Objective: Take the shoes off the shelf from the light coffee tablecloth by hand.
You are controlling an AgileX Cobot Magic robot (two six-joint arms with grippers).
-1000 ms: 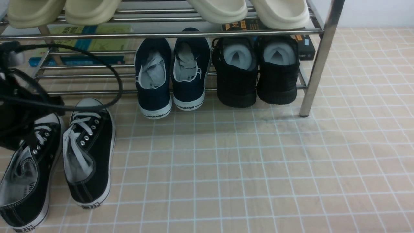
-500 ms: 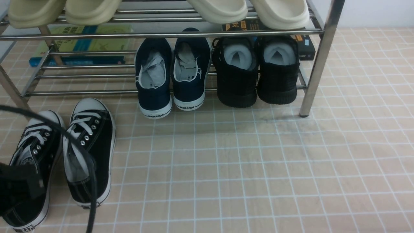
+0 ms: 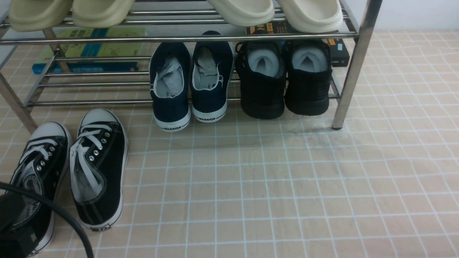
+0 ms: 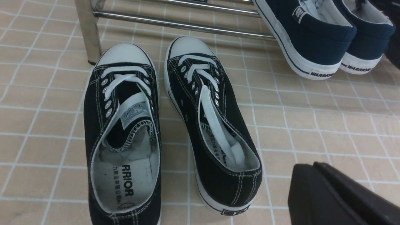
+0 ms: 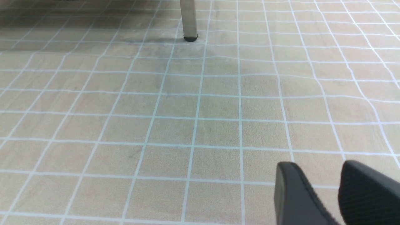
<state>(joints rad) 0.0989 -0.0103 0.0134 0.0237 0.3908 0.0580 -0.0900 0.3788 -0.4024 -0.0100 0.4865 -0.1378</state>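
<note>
Down at the near left corner of the front view, the left gripper (image 3: 14,229) shows only as a dark mass with a black cable (image 3: 68,222) arching over it. Its fingers (image 4: 340,197) press together into one black block in the left wrist view, closed on nothing and clear of the sneakers. The right gripper (image 5: 325,193) appears only in its own wrist view: two black fingers (image 5: 292,193) with a narrow gap between them, slightly parted, holding nothing and hovering over bare tablecloth (image 5: 187,109).

The sneakers (image 3: 96,165) lie side by side on the tablecloth, off the rack (image 3: 353,64), toes pointing toward its lower bar and front left post. The left wrist view adds what the front view cannot show: printed lettering on the insole and the white laces (image 4: 206,93) trailing into the shoe. The front view shows the navy slip-ons (image 3: 190,82) and black knit shoes (image 3: 283,79) on the lower tier, and pale slippers (image 3: 276,12) above. The right wrist view shows one rack foot (image 5: 190,34) standing on the cloth.
</note>
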